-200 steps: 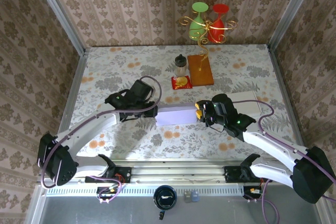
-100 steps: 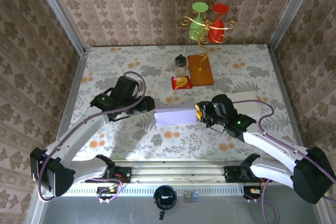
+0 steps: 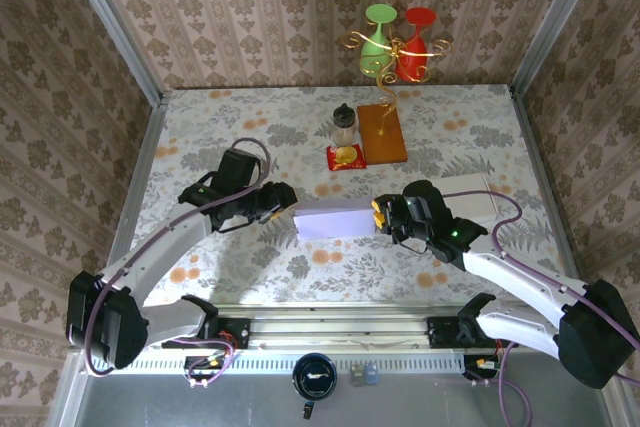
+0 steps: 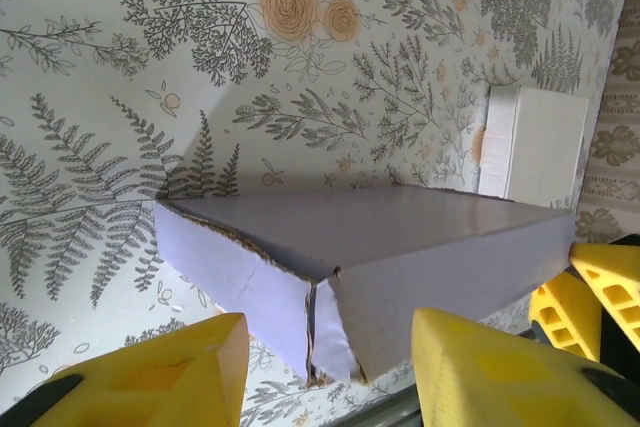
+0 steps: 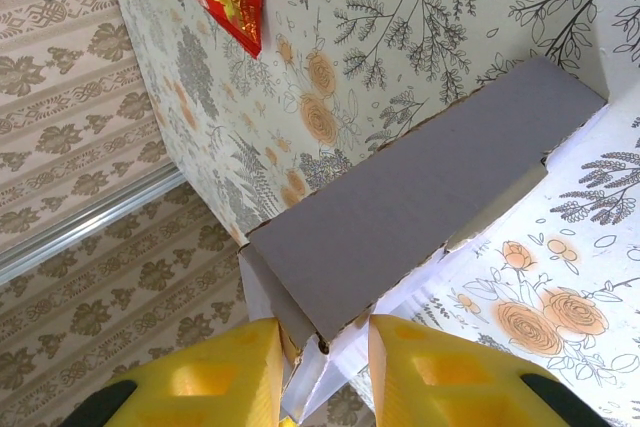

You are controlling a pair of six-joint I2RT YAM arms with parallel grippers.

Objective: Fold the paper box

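The lavender paper box (image 3: 335,221) is held up above the flowered table, its long side running left to right. My left gripper (image 3: 280,196) stands open just off the box's left end. In the left wrist view its yellow fingers (image 4: 170,372) are spread wide, and the box's torn corner seam (image 4: 315,332) lies just ahead of them, untouched. My right gripper (image 3: 381,215) is shut on the box's right end. In the right wrist view its fingers (image 5: 215,377) pinch the corner flap (image 5: 320,337) of the box (image 5: 420,207).
A flat white box (image 3: 470,197) lies right of the paper box, also seen as the white box (image 4: 540,142) in the left wrist view. Behind are a red snack packet (image 3: 346,156), a small jar (image 3: 344,125), a brown board (image 3: 382,133) and a gold stand with green and red glasses (image 3: 395,42).
My left gripper has opened wider and turned at the wrist. The right gripper has stayed on the right end.
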